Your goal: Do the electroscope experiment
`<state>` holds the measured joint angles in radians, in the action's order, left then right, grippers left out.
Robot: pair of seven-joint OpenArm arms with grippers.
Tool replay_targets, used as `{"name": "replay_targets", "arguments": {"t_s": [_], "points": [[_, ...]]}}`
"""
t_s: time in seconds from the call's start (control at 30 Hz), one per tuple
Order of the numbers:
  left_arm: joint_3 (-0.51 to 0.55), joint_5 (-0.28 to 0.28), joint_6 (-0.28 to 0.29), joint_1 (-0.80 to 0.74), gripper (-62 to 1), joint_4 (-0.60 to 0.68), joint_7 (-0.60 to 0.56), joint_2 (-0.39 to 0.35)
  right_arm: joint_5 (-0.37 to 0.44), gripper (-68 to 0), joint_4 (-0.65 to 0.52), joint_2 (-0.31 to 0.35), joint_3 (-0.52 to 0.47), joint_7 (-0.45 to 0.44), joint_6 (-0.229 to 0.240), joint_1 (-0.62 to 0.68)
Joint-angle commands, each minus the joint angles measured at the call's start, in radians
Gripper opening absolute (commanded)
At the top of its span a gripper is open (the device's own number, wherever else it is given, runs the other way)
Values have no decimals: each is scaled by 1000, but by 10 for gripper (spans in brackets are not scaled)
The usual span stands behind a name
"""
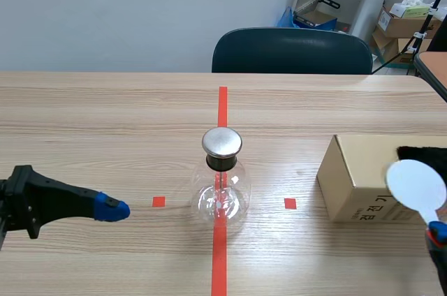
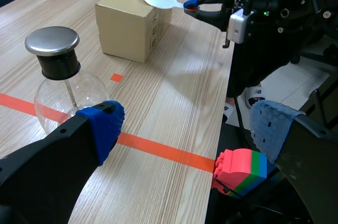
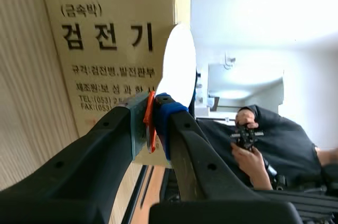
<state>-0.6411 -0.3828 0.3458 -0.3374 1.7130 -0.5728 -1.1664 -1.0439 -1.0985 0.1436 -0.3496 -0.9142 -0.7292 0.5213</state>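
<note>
Scene view: the electroscope flask stands on the red line in the middle of the table, with its metal cap on top. The left gripper is held up above the table, to the flask's left and apart from it. The right gripper holds a white disc up in front of the cardboard box (a black cloth lies on top of it).

Left wrist view: the left gripper's fingers are wide apart and hold nothing. The flask is just beside one finger.

Right wrist view: the right gripper's fingers are pressed on the disc's thin handle, with the box behind.
</note>
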Motion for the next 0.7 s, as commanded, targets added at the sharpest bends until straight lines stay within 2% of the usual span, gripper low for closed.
{"name": "replay_targets", "arguments": {"t_s": [0.0,0.1,0.17,0.23,0.37,0.43,0.47,0.6,0.67], "points": [[4,-3,8,6,-97,17,-11,5,20,-656,-9,11,-10,61,-54,-5],[4,-3,8,6,-97,17,-10,5,26,-656,-9,12,-10,225,-43,-6],[4,-3,8,5,-97,17,-10,5,26,-656,-9,17,-11,278,-40,-6],[4,-3,7,6,-97,17,-10,5,20,-656,-9,19,-10,253,-40,-6],[4,-3,4,6,-97,17,-11,5,-35,-656,-9,19,-10,84,-41,-3],[4,-3,5,6,-97,17,-11,5,-53,-656,-9,15,-10,67,-41,0],[4,-3,4,6,-97,17,-11,5,-51,-656,-9,14,-10,97,-41,0],[4,-2,3,5,-97,16,-6,5,-53,-656,-9,12,-10,329,-41,-1],[4,-2,1,5,-97,16,-6,5,-72,-656,-9,14,-10,351,-41,-1]]}}
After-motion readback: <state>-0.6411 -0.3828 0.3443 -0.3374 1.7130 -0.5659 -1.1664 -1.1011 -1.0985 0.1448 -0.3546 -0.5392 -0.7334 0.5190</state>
